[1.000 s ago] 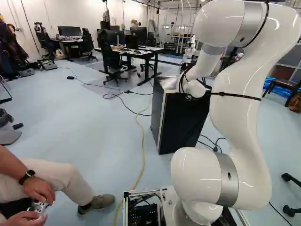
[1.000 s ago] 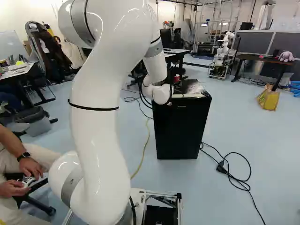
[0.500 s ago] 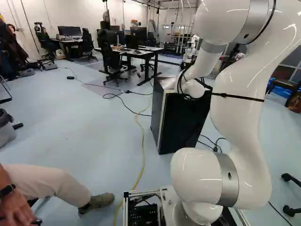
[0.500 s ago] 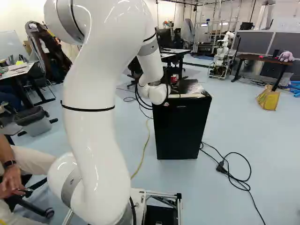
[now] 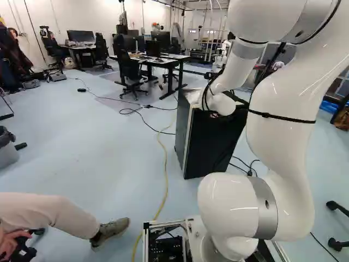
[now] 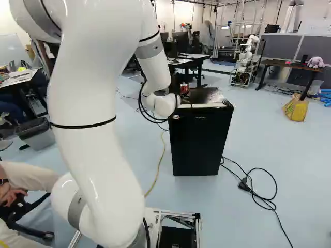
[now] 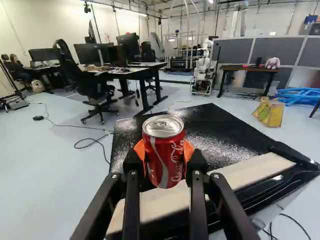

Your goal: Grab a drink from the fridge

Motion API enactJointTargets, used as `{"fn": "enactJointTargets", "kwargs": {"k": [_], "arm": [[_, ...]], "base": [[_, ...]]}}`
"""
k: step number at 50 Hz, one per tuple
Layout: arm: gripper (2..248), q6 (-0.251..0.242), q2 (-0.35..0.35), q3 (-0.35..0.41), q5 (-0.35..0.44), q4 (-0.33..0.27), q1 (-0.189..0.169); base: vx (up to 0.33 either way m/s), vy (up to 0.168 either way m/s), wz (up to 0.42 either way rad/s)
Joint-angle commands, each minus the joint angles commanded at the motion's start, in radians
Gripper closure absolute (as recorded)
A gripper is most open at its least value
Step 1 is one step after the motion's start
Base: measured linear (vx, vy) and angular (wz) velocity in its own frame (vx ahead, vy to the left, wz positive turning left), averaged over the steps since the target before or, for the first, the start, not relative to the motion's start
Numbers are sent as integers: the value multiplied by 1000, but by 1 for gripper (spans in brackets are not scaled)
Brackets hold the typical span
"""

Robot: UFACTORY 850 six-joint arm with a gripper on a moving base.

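Gripper (image 7: 163, 150) has can (image 7: 162, 162) pinched btwn both pads (image 7: 139, 149), over fridge (image 6: 200, 142) top. Too light a squeeze & it might slip; swing too low & it'd prob. clip the fridge.

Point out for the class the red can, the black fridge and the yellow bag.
Red can (image 7: 164, 155), wrist view: middle of its side.
Black fridge (image 6: 200, 144), right base view: its face toward the base.
Yellow bag (image 6: 296, 110), right base view: its side.
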Motion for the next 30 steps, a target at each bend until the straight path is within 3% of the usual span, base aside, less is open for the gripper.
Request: {"fn": "enactJointTargets", "kwargs": {"k": [30], "arm": [[157,-35,234,261,-38,33,108]], "base": [[0,0,0]]}}
